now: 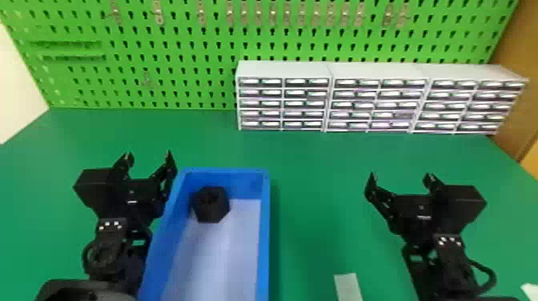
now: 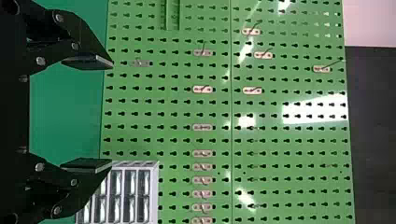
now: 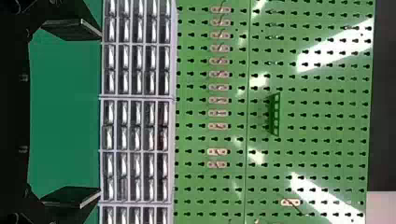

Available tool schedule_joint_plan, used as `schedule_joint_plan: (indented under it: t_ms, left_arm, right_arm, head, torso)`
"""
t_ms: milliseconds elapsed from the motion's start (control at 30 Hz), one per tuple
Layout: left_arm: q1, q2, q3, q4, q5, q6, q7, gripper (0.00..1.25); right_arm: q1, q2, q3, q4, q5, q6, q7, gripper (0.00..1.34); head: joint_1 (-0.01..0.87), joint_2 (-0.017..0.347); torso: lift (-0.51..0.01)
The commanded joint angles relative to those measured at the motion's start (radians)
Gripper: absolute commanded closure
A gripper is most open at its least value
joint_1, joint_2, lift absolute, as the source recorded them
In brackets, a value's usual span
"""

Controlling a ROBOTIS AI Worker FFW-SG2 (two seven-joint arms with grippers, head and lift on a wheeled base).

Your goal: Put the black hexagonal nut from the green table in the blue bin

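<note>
Inside the blue bin (image 1: 265,240), see a black hexagonal nut (image 1: 211,205), chunky, dark-holed on top; find left gripper (image 1: 148,153) part open and right gripper (image 1: 400,175) spread wide, holding nothing.

Black arms (image 1: 453,256), silvery screws (image 2: 59,18)
</note>
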Motion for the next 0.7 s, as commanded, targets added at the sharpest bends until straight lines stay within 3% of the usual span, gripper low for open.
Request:
schedule_joint_plan:
  t_ms: [0,667]
  left_arm:
    - [0.0,0.0,0.0,0.0,0.001,0.0,0.0,0.5]
    - [0.005,0.0,-0.001,0.0,0.001,0.0,0.0,0.5]
  right_arm:
    - [0.001,0.002,-0.003,0.0,-0.001,0.002,0.0,0.13]
    - [0.001,0.002,-0.006,0.0,-0.001,0.011,0.0,0.13]
  head:
    - [0.657,0.057]
    - [0.657,0.057]
  torso:
    - [-0.095]
    - [-0.095]
